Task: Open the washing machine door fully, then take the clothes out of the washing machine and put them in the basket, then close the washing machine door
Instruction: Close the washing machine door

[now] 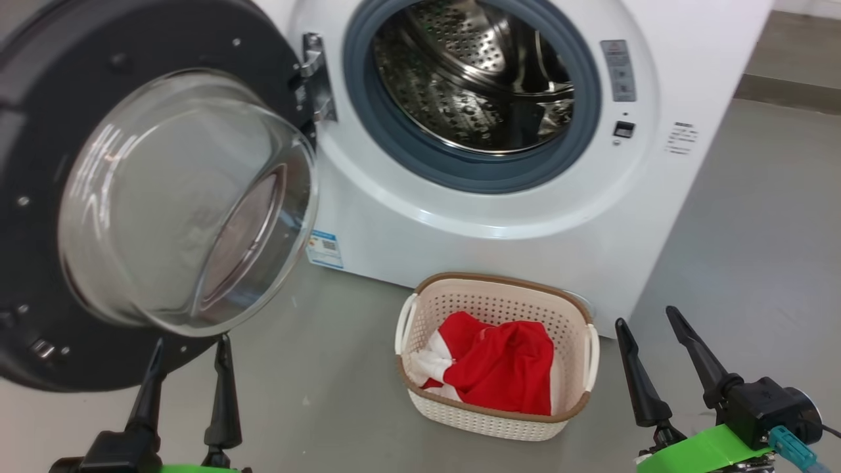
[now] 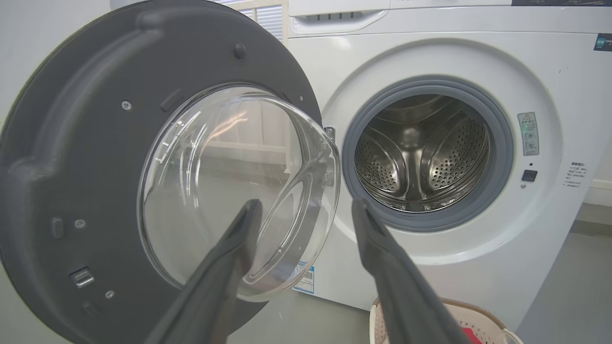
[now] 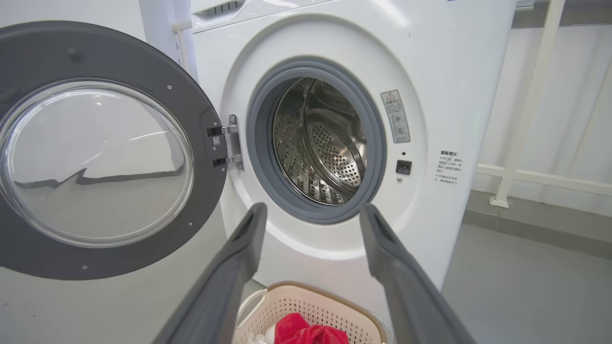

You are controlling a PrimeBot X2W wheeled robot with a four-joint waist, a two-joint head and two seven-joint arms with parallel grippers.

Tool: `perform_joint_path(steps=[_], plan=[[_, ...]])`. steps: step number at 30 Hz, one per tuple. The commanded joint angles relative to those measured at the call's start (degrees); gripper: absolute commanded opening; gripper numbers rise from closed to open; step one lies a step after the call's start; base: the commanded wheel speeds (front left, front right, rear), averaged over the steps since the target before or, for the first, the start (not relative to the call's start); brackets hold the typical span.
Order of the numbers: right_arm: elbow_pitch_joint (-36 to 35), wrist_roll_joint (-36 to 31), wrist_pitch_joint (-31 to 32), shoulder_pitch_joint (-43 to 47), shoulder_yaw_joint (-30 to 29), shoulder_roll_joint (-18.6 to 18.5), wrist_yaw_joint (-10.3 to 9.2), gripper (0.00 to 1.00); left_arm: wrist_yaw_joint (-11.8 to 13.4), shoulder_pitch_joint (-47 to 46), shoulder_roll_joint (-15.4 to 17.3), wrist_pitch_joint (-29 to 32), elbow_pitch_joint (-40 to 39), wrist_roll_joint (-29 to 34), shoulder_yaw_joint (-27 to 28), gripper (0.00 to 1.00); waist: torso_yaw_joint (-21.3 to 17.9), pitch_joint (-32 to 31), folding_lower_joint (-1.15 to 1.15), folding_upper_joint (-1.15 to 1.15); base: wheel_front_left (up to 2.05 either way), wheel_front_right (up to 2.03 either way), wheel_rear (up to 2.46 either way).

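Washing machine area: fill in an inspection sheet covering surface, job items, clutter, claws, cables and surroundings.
Surface: grey floor, bare around the machine.
Job's things: washing machine door swung wide open to the left; washing machine drum shows no garments; basket on the floor in front of the machine; red clothes lie inside the basket.
Clutter: nothing seen.
Grippers: left claw open, empty, just below the door; right claw open, empty, right of the basket.
Cables: teal plug with a thin dark lead at the right wrist.
Surroundings: white railing to the right of the machine.
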Motion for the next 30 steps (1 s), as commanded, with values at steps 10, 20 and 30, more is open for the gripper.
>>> perform_joint_path(steps=[10, 20, 30], plan=[[-2.48, 0.05, -0.37, -1.71, 1.41, -0.66, 0.35, 1.00, 2.33, -0.82, 0.74, -0.04, -3.13, 1.12, 1.86, 1.00, 4.19, 0.15, 0.00, 0.00, 0.00, 0.00, 0.00], [-2.35, 1.05, -0.37, -1.56, 1.42, -0.66, 0.35, 1.00, 3.66, -0.45, 0.85, 0.05, -4.26, 1.17, 2.17, 0.70, 5.02, -0.18, 0.00, 0.00, 0.00, 0.00, 0.00], [-2.04, 2.54, -0.37, -1.41, 0.94, -0.66, 0.35, 1.00, 3.34, -2.26, 1.43, -1.16, -8.51, -2.14, 5.31, 0.00, 4.40, -0.50, 0.00, 0.00, 0.00, 0.00, 0.00]])
